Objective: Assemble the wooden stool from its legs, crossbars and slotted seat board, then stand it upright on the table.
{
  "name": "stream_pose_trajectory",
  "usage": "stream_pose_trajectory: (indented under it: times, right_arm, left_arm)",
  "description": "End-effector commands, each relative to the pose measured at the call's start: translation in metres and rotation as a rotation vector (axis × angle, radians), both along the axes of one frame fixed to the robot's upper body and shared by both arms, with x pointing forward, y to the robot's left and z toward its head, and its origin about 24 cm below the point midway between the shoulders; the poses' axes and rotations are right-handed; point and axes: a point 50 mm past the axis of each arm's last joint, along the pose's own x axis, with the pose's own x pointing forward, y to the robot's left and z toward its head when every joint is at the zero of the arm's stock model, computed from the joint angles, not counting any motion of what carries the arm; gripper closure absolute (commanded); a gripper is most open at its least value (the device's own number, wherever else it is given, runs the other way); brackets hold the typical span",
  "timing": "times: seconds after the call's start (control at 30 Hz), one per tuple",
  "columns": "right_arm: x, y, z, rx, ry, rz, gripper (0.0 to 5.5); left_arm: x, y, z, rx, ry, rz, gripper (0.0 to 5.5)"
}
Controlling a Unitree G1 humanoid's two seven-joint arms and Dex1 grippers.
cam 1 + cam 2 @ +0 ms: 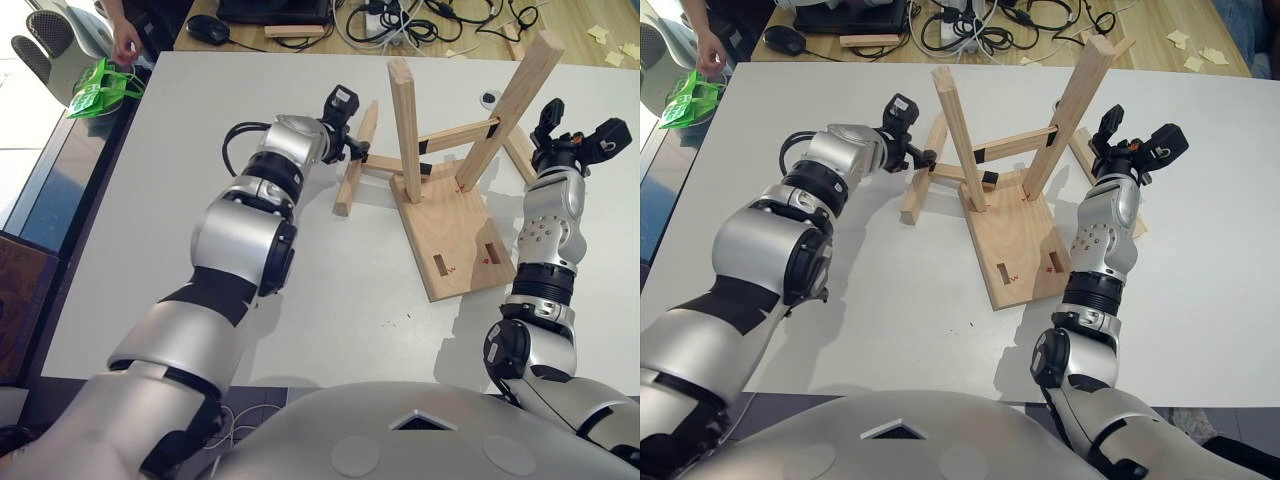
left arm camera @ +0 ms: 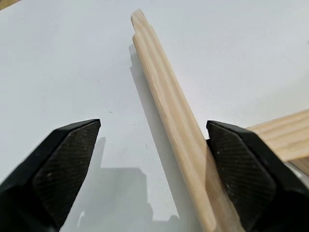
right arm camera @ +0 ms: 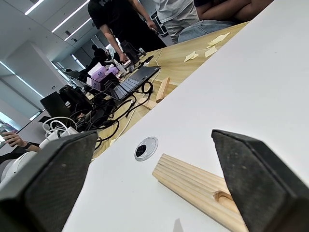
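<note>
- Table (image 1: 300, 300): white, carries all the parts.
- Board (image 1: 455, 235): lies flat at the near middle, apparently underside up. The stool seems to be built upside down so that legs can be pushed down into it.
- Slots (image 1: 441, 263): two at the board's near end, both empty, likely waiting for the second pair of legs. There are red marks beside them and another by a standing leg's foot, all too small to read; probably fitting marks.
- Legs (image 1: 405, 130): two stand in the board's far end, one upright and the other leaning outward to the right.
- Crossbar (image 1: 458, 135): ties the two legs together, with dark bands at its ends.
- Left gripper (image 2: 153, 124): low over the table just left of the board. Its fingers are spread to either side of the loose leg, one pad (image 2: 241, 169) against or just beside it and the other apart. It is not clamped; I judge it set to close on the leg.
- Loose leg (image 1: 347, 195): lies on the table left of the board. A short bar runs from it toward the standing legs, its dark-banded far end showing past the upright one.
- Right gripper (image 1: 580, 130): raised just right of the leaning leg, fingers wide apart with nothing between them. It is perhaps placed to steady the frame.
- Second piece (image 3: 198, 186): wood lying on the table under the right forearm.
- Grommet (image 1: 489, 98): sits in the table beyond the legs.
- Desk (image 1: 570, 20): behind the table, with cables (image 1: 400, 20), a mouse (image 1: 207, 28) and a spare strip (image 1: 295, 31).
- No print here is readable
</note>
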Motion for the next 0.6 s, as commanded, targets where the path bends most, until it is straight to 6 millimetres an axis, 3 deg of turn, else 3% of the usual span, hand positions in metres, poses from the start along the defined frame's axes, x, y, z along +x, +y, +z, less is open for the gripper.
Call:
stream_pose_trajectory:
  times: [0.03, 0.1, 0.6]
  right_arm:
    - [0.004, 0.005, 0.006, -0.004, -0.021, 0.016, 1.13]
    - [0.004, 0.006, 0.007, -0.006, -0.021, 0.019, 1.13]
    - [0.003, 0.009, 0.006, -0.01, -0.013, 0.03, 1.13]
  left_arm:
    - [-0.004, -0.005, -0.005, -0.03, 0.039, 0.013, 1.43]
    - [-0.004, -0.009, -0.005, -0.047, 0.045, 0.018, 1.43]
    - [-0.012, -0.003, -0.021, -0.073, 0.118, 0.061, 3.53]
